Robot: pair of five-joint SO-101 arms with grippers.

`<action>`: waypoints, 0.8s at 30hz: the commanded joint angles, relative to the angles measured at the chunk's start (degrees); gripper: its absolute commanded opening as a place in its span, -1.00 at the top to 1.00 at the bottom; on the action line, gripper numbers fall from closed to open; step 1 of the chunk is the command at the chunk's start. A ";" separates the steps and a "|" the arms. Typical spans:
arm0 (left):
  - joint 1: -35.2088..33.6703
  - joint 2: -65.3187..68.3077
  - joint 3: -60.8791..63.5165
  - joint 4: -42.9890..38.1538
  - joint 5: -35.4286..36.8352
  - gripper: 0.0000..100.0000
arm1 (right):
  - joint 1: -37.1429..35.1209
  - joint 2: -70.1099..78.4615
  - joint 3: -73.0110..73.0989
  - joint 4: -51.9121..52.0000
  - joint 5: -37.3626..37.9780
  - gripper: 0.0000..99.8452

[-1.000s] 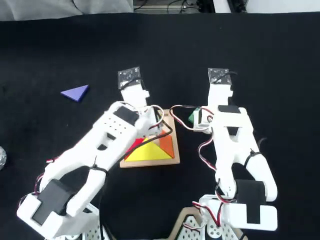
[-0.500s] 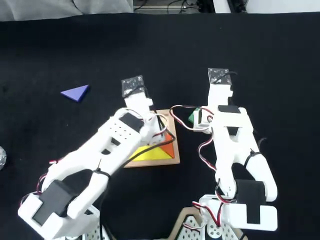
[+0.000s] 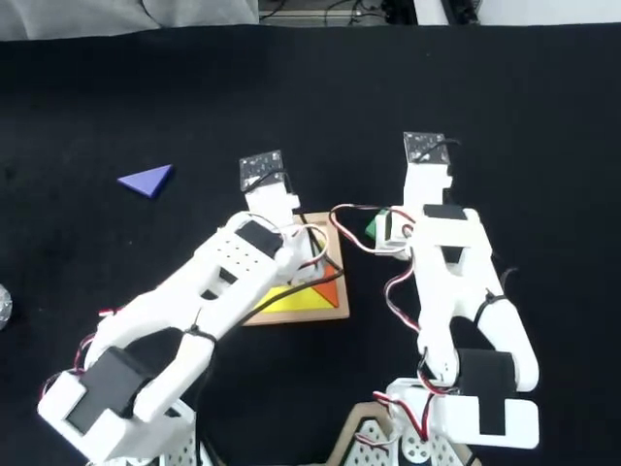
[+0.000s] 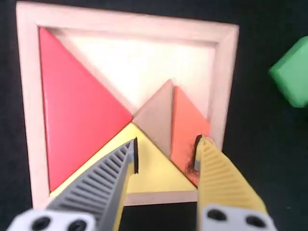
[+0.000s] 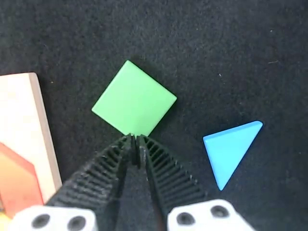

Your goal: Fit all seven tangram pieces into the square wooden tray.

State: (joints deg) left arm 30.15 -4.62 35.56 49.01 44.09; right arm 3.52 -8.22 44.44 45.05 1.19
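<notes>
Four pieces lie flat in the tray: a red triangle, a yellow triangle, a tan piece and an orange piece. One quarter of the tray is bare wood. The left gripper hangs over the tray with its fingers spread and nothing between them, above the yellow and orange pieces.

The green square lies on the cloth just beside the tray, on the right arm's side. The right gripper sits at one corner of it, fingers pressed together and empty. The blue triangle lies farther from the tray than the square. The purple triangle is well apart from the tray on its opposite side.

The pieces look thin, stiff, light and smooth, so they will likely skid or tip if nudged. The square is best pinched across two parallel edges, low, with the fingers turned square to them.
</notes>
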 commanded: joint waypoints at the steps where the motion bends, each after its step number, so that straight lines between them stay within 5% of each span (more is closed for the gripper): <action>1: -1.45 0.79 -3.56 -0.88 0.00 0.58 | 0.53 -4.00 -2.77 -1.14 -0.18 0.98; 24: -9.80 13.10 -11.91 -2.29 -4.66 0.59 | 0.53 -4.00 -2.77 -1.14 -0.09 0.98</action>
State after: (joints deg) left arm 20.66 7.08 26.86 47.08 39.96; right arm 3.60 -8.22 44.44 45.05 1.19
